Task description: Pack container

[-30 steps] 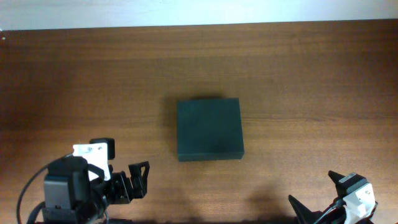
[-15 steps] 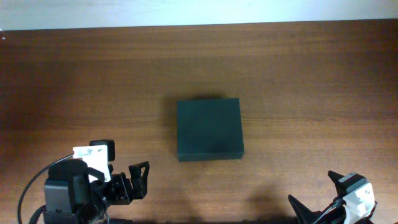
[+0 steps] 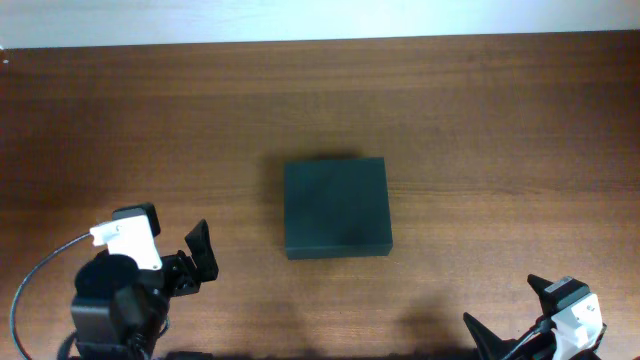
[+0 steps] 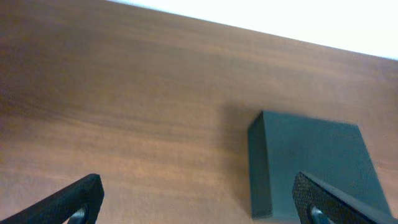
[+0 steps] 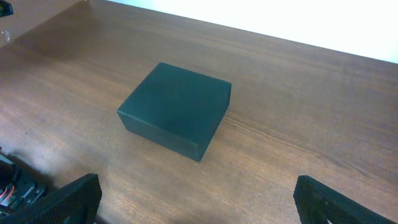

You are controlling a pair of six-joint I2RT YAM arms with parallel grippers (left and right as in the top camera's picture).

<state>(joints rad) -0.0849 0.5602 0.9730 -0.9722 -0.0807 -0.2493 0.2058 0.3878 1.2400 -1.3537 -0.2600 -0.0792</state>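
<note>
Two wide-open tools, the left tool (image 4: 199, 200) and the right tool (image 5: 199, 198), hang near the table (image 3: 480, 120) front edge. The closed container (image 3: 336, 208) lies mid-table, well apart from both, with brown wood showing on every side.

Left arm (image 3: 105, 305): located in the lower left of the overhead frame, with a white wrist housing (image 3: 128, 235) at its upper end and a black cable looping off its left side. Left gripper (image 4: 198, 202): fingers (image 4: 74, 198) spread wide, the tips sitting at the lower left and lower right corners of the left wrist frame.

Right arm (image 3: 565, 325): located at the lower right edge of the overhead frame, only partly in view. Right gripper (image 5: 198, 199): fingers spread wide, the dark tips at the two lower corners of the right wrist frame
</note>
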